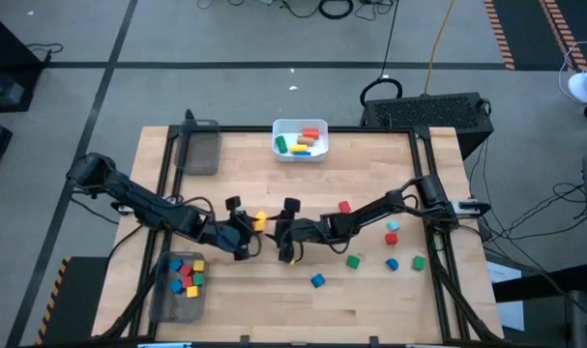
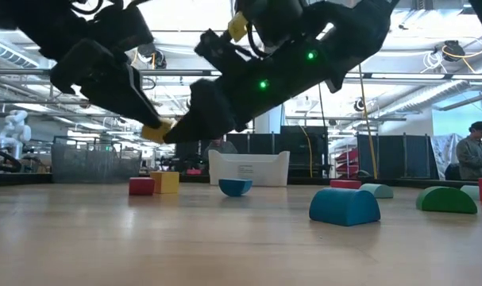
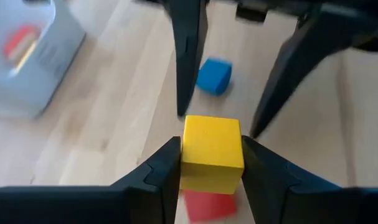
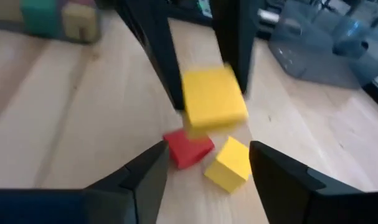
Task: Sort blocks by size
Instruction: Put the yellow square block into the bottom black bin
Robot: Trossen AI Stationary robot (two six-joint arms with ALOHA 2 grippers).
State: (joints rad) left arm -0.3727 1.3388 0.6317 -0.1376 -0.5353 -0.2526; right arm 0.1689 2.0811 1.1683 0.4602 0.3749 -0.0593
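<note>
My left gripper [image 3: 212, 163] is shut on a yellow cube [image 3: 212, 149] above the middle of the table, seen in the high view as the yellow cube [image 1: 260, 221]. My right gripper [image 4: 207, 155] faces it from the table's right, open, its fingers [image 3: 190, 56] standing on either side of the cube's far end without touching it. Below the cube, a red block [image 4: 187, 148] and a smaller yellow block [image 4: 229, 163] lie on the table. My left gripper pinches the yellow cube by two opposite side faces [image 3: 189, 158] between its two fingers. The fingers come from the table's left, slanting downward. The cube is lifted clear of the table and sticks out past the fingertips.
A grey tray [image 1: 165, 295] holding several small blocks stands near left, and another grey tray [image 1: 198, 147] far left. A white bin [image 1: 285, 152] with longer blocks sits at the far edge. Loose blocks lie right of centre, among them blue [image 1: 317, 280], green [image 1: 353, 261] and red [image 1: 344, 206].
</note>
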